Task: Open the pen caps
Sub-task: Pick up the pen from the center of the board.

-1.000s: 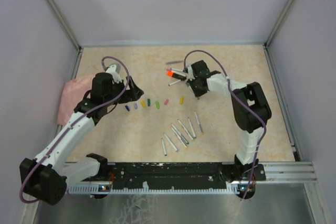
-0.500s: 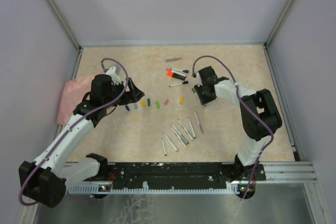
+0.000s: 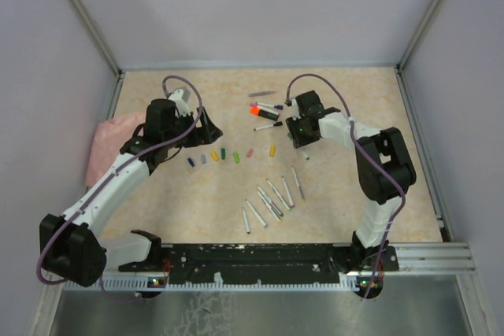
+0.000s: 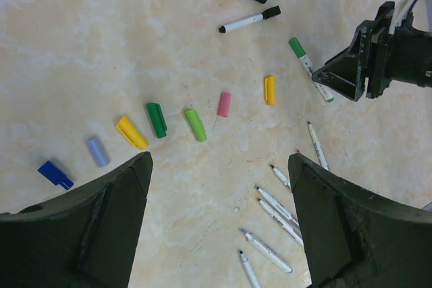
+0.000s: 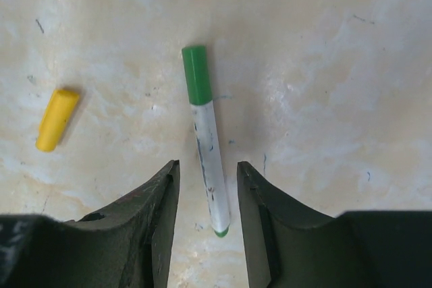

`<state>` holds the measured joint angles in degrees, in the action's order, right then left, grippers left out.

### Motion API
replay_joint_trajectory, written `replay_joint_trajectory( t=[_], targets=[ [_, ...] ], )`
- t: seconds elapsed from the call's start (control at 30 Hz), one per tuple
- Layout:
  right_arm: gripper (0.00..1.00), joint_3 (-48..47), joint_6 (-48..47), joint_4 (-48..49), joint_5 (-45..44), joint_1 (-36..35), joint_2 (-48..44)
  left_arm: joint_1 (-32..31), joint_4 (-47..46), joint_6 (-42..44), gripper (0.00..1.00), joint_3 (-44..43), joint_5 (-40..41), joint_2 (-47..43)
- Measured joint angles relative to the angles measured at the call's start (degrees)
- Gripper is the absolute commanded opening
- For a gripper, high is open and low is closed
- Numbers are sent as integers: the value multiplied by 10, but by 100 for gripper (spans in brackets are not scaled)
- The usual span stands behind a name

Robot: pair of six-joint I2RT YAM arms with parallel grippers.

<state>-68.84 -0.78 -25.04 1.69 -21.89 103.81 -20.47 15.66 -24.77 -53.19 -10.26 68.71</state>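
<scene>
Right wrist showed my right gripper pointed down, jaws apart astride a green-capped pen. My left gripper hovered, spread wide.

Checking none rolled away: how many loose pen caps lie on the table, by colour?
Yellow caps: 2
Dark green cap: 1
Light green cap: 1
Blue cap: 1
Lilac cap: 1
Pink cap: 1
Total: 7

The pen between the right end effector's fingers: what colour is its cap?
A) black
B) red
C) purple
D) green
D: the right wrist view shows the pen lying on the table between the open right end effector fingers, with a green cap.
</scene>
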Motion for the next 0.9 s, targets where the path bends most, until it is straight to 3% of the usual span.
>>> replay_joint_trajectory(
  t=[0.2, 0.47, 0.67, 0.9],
  targets=[
    [35, -10, -3, -2, 1, 0, 32, 0, -2, 0, 87, 1, -2, -2],
    [12, -14, -6, -4, -2, 0, 37, 0, -6, -9, 86, 14, -8, -6],
    [1, -9, 2, 2, -4, 1, 36, 0, -21, -17, 83, 24, -38, -6],
    [0, 60, 16, 38, 3, 6, -15, 0, -77, -66, 80, 52, -132, -7]
  ],
)
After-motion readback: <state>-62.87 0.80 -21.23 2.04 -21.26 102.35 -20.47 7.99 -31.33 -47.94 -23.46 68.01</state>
